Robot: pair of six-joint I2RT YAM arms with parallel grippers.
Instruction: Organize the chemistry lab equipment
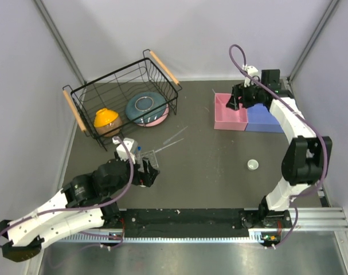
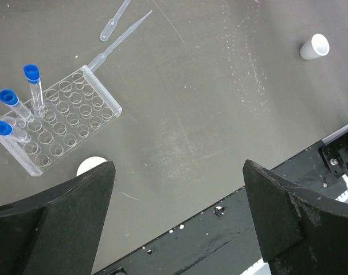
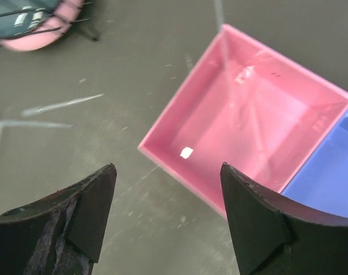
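Tube rack (image 2: pixel 65 123) with 3 blue-capped tubes (image 2: pixel 35 89) near my left hand (image 2: pixel 178 172), fingers wide apart; right hand (image 3: pixel 168 172), fingers apart, above pink bin (image 3: pixel 259 137).

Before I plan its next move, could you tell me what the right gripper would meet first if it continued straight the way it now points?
Most likely the pink bin: the right gripper hovers above its edge, jaws open, so it would meet the rim or floor there; depth is unclear.

1. One clear flat plastic tube rack (image 2: pixel 65 123).
2. Three small clear tubes with blue caps (image 2: pixel 35 89), standing in the rack.
3. Two thin long clear rods (image 2: pixel 119 37), just beyond the rack.
4. Two small white round cups (image 2: pixel 315 46), one beside the rack.
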